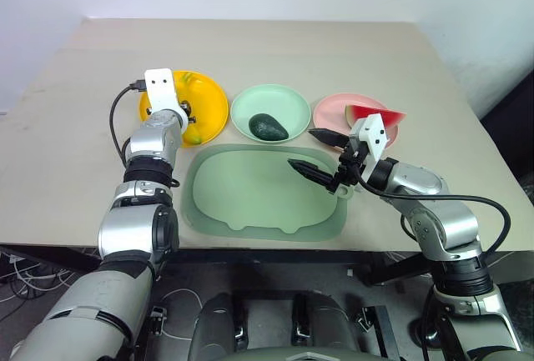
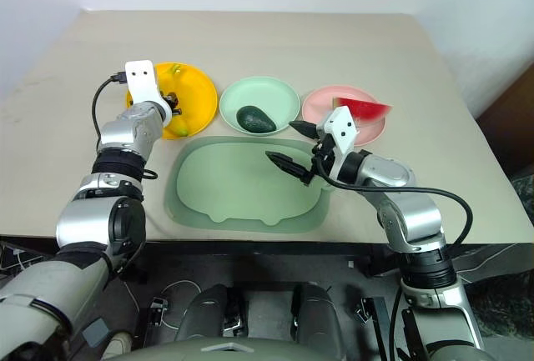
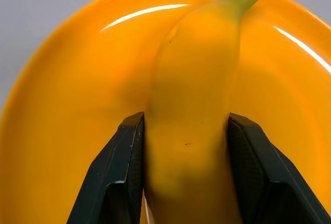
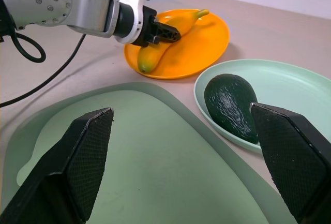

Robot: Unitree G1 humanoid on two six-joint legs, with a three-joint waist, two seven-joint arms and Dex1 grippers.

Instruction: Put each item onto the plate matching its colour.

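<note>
Large pale green rounded plastic tray (image 1: 250,203) sits at the near edge of the beige table (image 1: 67,152); everything else placed from it. Just beyond its far rim, three round shallow plastic plates in a row. Beyond the tray's left corner: orange-yellow plate (image 4: 207,43), with the long curved yellow toy banana (image 3: 199,105) lying in it. The left gripper (image 4: 168,32) is over that plate, its two black fingers (image 3: 121,175) set on either side of the banana and touching it, closed to the fruit's width. Beyond the tray's middle: pale mint green plate (image 1: 288,102) carrying the dark green egg-shaped toy avocado (image 1: 268,127). Beyond the tray's right corner: pink plate (image 1: 329,112) with the red toy watermelon wedge (image 1: 375,116), green rind, resting on its right side. The right gripper (image 1: 319,154) hovers above the tray's right part, fingers spread wide, nothing between them.
</note>
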